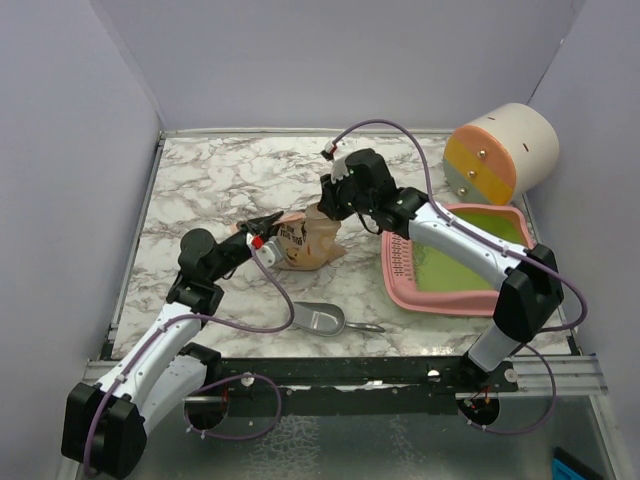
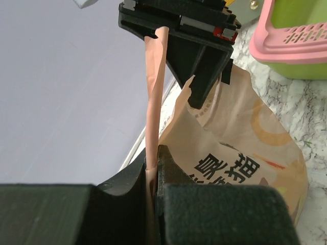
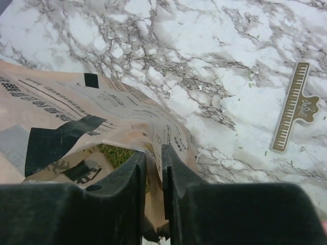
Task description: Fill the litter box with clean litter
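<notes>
we find the left gripper [image 2: 153, 155] and right gripper [image 3: 154, 153], jaws of each pinching the mouth of the bag [image 1: 312, 242], litter [image 3: 115, 153] inside, litter box [image 1: 398, 265] near; a hard pull could tear paper, spilling granules across the worktop [image 1: 230, 180].

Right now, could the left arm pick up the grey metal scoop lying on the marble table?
Probably not yet. The left gripper is clamped on the edge of the tan printed paper bag. The grey metal scoop lies bare beside that arm, so once freed it looks reachable.
</notes>
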Robot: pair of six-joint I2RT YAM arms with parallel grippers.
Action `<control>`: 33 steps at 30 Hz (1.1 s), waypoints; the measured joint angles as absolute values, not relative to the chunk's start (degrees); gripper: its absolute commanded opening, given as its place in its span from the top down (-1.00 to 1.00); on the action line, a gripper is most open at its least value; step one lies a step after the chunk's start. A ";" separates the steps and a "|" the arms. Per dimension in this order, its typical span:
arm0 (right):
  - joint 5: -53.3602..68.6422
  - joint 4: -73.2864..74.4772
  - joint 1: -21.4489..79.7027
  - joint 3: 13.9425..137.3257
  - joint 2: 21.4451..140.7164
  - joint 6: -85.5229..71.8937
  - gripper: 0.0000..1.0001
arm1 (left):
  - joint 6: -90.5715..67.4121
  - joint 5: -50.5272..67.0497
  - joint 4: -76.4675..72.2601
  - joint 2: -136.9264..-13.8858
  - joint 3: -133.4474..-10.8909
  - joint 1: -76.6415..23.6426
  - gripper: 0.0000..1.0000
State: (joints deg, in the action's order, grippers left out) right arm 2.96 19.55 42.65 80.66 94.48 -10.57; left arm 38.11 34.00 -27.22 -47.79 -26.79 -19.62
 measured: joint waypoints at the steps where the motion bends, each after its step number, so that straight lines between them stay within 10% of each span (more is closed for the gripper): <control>1: 2.59 19.14 42.50 80.66 94.52 -10.72 0.64 | 38.13 33.56 -27.44 -48.05 -26.79 -19.62 1.00; 11: 2.57 18.17 41.56 86.78 100.77 -11.33 0.47 | 37.36 25.56 -29.02 -52.23 -28.93 -19.62 0.99; 19: -0.34 20.97 41.32 87.22 100.90 -10.63 0.15 | 34.54 23.16 -29.43 -51.46 -29.54 -19.62 0.58; 24: -3.33 22.31 40.45 81.34 93.60 -10.26 0.12 | 26.13 18.55 -31.00 -43.75 -34.13 -19.49 0.12; 33: 1.74 22.44 39.75 67.61 66.61 -14.85 0.07 | 0.08 10.68 -4.82 -40.42 -59.35 -19.33 0.21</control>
